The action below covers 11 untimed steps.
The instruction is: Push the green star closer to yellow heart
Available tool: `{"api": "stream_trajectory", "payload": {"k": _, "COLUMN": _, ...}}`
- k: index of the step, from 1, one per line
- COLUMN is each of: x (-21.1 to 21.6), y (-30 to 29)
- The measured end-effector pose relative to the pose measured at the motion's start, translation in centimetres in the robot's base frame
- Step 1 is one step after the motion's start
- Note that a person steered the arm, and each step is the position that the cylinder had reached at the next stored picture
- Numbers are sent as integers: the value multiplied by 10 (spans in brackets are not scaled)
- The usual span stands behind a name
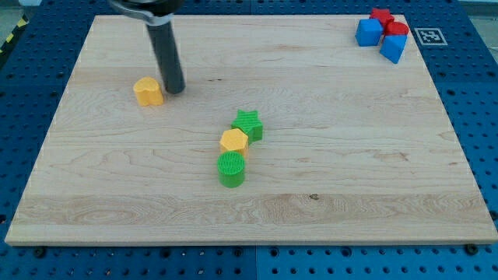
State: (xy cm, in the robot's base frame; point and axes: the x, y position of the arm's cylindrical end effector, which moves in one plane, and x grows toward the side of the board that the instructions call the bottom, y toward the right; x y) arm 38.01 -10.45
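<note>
Camera view: my tip [174,89] stood free, touching nothing, at three o'clock of yellow heart [148,92]; green star [248,124] showed no long axis.

A pale wooden board [327,179] with fine brown grain lines lies on a blue perforated table [478,117], and a white tag with a black square marking [426,35] sits at the view's top right. On the board are a yellow heart-shaped block [148,91], a bright green star-shaped block [248,124], a yellow-orange hexagonal block [233,141] and a green ribbed cylinder block [231,169] with fine stripes across its top. A cluster of two blue blocks [369,32] [394,47] and two red blocks [380,14] [397,29] sits in the top right corner, and my tip [174,89] ends a glossy black rod.
</note>
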Motion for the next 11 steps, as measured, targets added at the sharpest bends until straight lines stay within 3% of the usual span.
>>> {"api": "stream_trajectory", "payload": {"k": 2, "x": 22, "y": 125}}
{"api": "stream_trajectory", "payload": {"k": 3, "x": 87, "y": 146}}
{"api": "stream_trajectory", "payload": {"k": 4, "x": 110, "y": 147}}
{"api": "stream_trajectory", "payload": {"k": 5, "x": 103, "y": 136}}
{"api": "stream_trajectory", "payload": {"k": 7, "x": 101, "y": 35}}
{"api": "stream_trajectory", "payload": {"k": 8, "x": 89, "y": 33}}
{"api": "stream_trajectory", "payload": {"k": 11, "x": 79, "y": 156}}
